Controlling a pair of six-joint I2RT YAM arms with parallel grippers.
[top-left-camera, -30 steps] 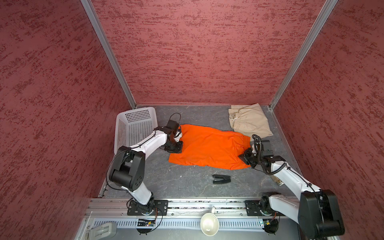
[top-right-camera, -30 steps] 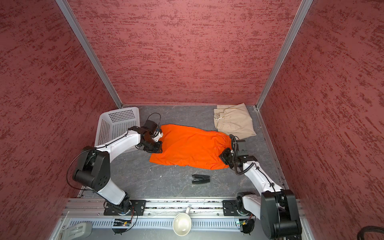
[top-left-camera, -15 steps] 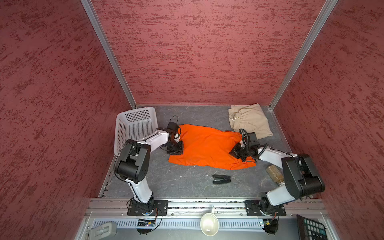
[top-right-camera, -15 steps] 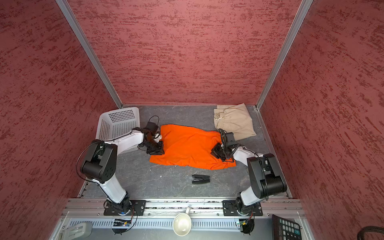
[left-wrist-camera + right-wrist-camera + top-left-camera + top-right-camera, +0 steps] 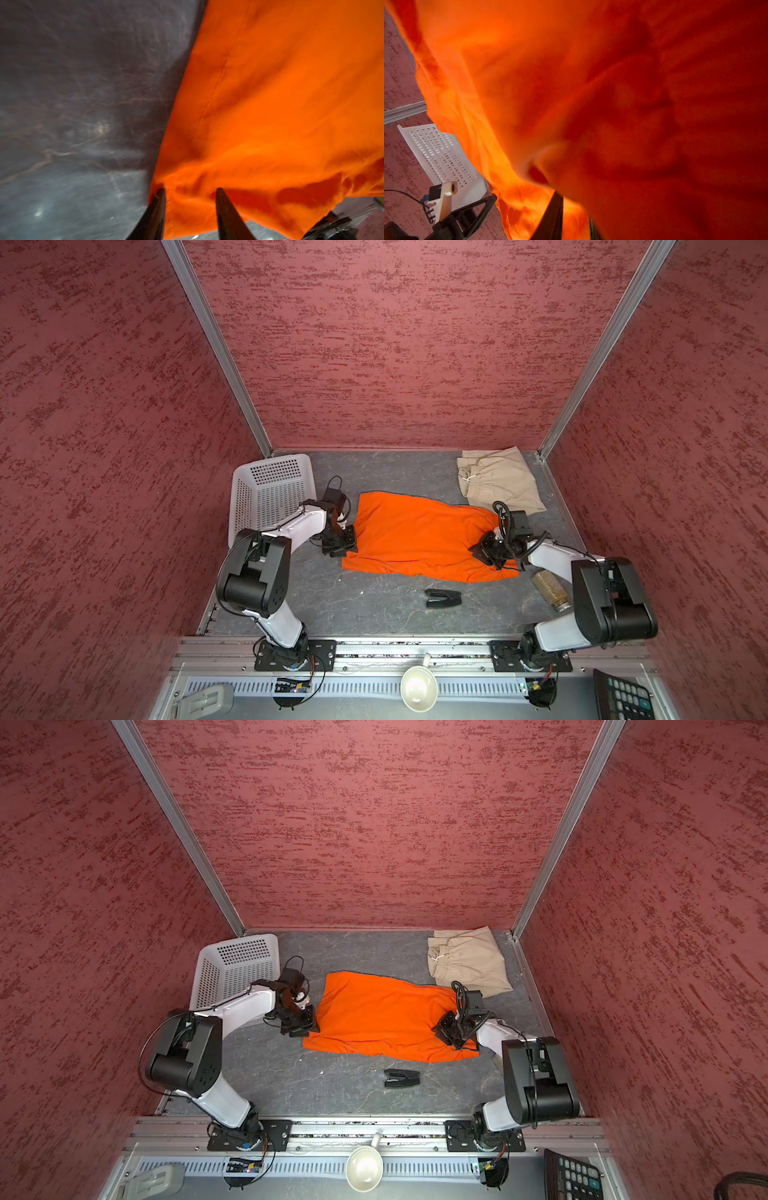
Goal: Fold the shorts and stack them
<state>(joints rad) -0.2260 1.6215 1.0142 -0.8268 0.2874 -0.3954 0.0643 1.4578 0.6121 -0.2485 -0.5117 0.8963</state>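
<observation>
The orange shorts lie spread flat across the middle of the gray table, running from left to right, with the long near edge slightly rumpled. The beige shorts sit folded in the far right corner of the table, drawstring showing. Their near corner lies just beside the far right end of the orange pair.

The left gripper is low at the left edge of the orange shorts. In the left wrist view its fingers stand apart, with the hem of the orange cloth showing in the gap between them and not pinched. The right gripper rests on the right end of the orange shorts, near the front right corner of the cloth. In the right wrist view orange fabric drapes over the fingers and hides most of them, so it is unclear whether they grasp the cloth or have let go.

A white perforated basket stands in the far left corner, close behind the left arm. A small black stapler lies on the table just in front of the orange shorts, apart from them.
</observation>
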